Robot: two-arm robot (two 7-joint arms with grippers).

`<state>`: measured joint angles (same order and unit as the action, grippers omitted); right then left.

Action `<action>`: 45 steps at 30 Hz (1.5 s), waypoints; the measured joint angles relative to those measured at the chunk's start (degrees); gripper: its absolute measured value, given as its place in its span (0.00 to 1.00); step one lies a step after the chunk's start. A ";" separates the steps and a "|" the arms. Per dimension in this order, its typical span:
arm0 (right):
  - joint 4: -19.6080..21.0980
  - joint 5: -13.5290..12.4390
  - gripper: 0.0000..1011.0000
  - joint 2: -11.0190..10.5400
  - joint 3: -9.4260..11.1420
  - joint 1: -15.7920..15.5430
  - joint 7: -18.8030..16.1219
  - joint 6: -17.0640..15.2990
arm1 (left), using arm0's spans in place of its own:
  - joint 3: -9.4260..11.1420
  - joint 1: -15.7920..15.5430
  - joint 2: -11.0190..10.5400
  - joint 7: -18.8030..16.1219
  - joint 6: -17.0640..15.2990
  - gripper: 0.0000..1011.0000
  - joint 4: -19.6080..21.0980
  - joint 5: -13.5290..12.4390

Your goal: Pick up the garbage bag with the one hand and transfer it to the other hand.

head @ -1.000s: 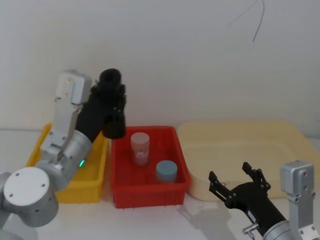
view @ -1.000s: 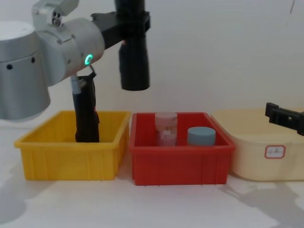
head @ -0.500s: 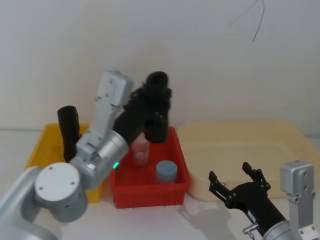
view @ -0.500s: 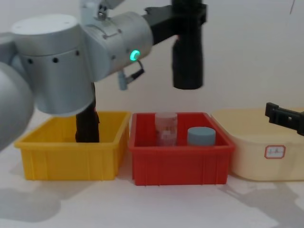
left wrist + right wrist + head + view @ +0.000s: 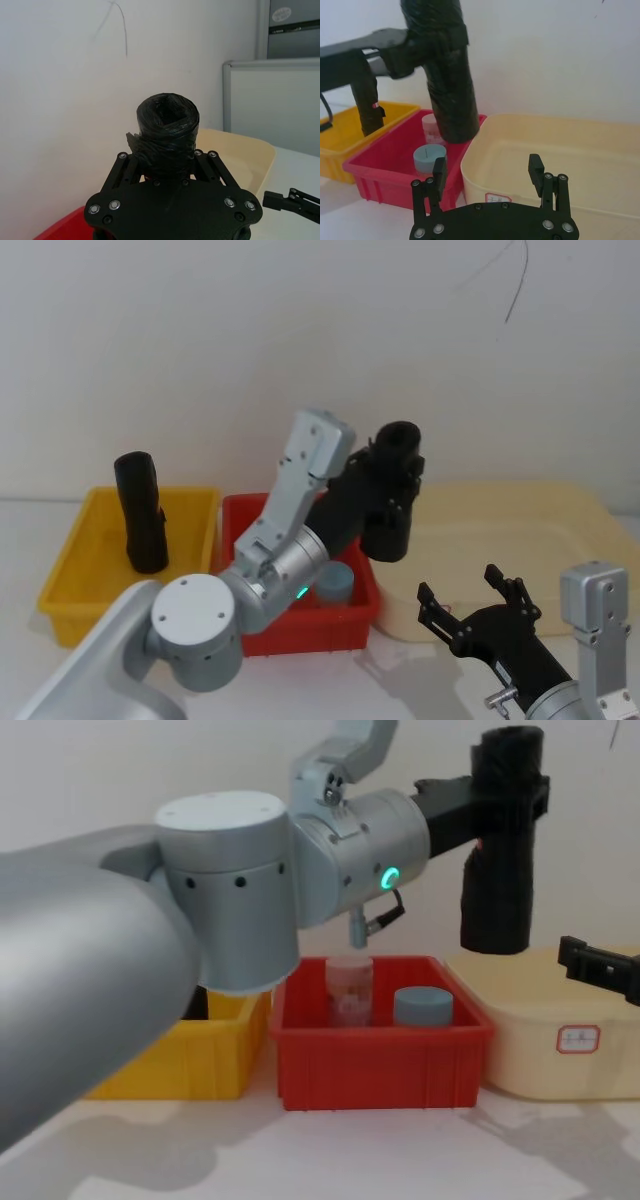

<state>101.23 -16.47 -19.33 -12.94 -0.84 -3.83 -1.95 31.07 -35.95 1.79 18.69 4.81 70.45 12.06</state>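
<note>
Between the slotted black fingers of the left gripper sat the bag, a matte black cylinder of wrinkled film with a hollow core showing at its top end. The fingers were clamped on its upper part, and it hung upright in the air, touching nothing below. Seen from the chest, the bag hung above where the red bin met the cream tub, its lower end a little above their rims. Past the flat, screw-studded body of the left gripper, the wrist view showed the bag's crumpled top.

Behind the gripper, a black link led back to the bulky, rounded silver-grey left arm, which bore a small green glowing ring and reached in from the left across the red bin.

Low at the near right, the right gripper pointed toward the tub with its flat black fingers spread wide and nothing between them, well apart from the bag.

The red bin, smooth rectangular plastic, held a clear pinkish jar and, just to its right, a shorter lidded jar with a grey-blue top. Left of it stood a yellow bin of the same shape, with a second roll standing in it. The tub was wide and round-cornered, with a small white label on its near wall.
</note>
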 joint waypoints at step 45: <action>-4.32 -1.78 0.99 1.98 -2.35 4.92 -8.12 -0.56 | 1.00 -1.83 2.69 -1.80 -0.31 0.37 -5.66 -3.09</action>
<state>96.91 -18.25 -17.35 -15.29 4.08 -11.94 -2.51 32.07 -37.78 4.47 16.89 4.50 64.79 8.97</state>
